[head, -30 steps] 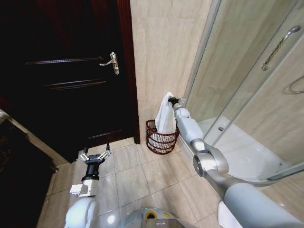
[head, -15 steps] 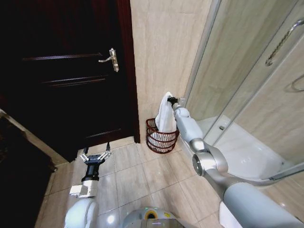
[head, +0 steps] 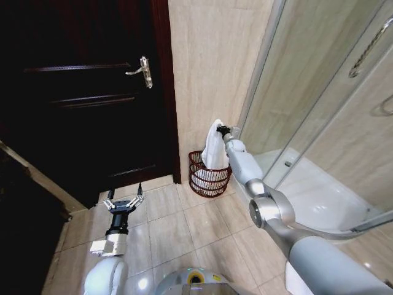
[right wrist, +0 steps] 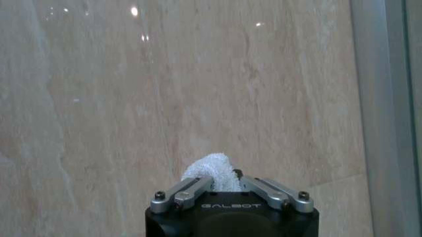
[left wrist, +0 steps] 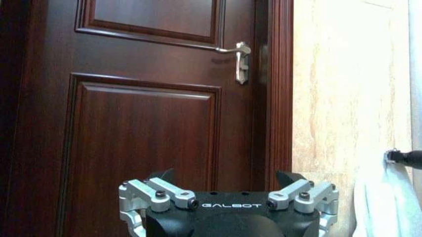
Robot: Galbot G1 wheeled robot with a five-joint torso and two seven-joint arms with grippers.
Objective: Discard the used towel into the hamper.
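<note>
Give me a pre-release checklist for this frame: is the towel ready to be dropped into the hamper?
1. Right gripper shut on the towel: ok, white cloth pinched between its fingers in the right wrist view.
2. Towel over the hamper: ok, its lower end hangs inside the rim.
3. Hamper upright against the wall: ok.
4. Towel free of the hamper wire: cannot tell.
5. Left gripper out of the way: ok, open, low over the floor tiles by the door.

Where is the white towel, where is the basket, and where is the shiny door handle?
towel (head: 214, 150), head view, on the middle of the hanging cloth.
hamper (head: 209, 182), head view, on its woven front wall.
door handle (left wrist: 241, 61), left wrist view, on the metal plate below the lever.
</note>
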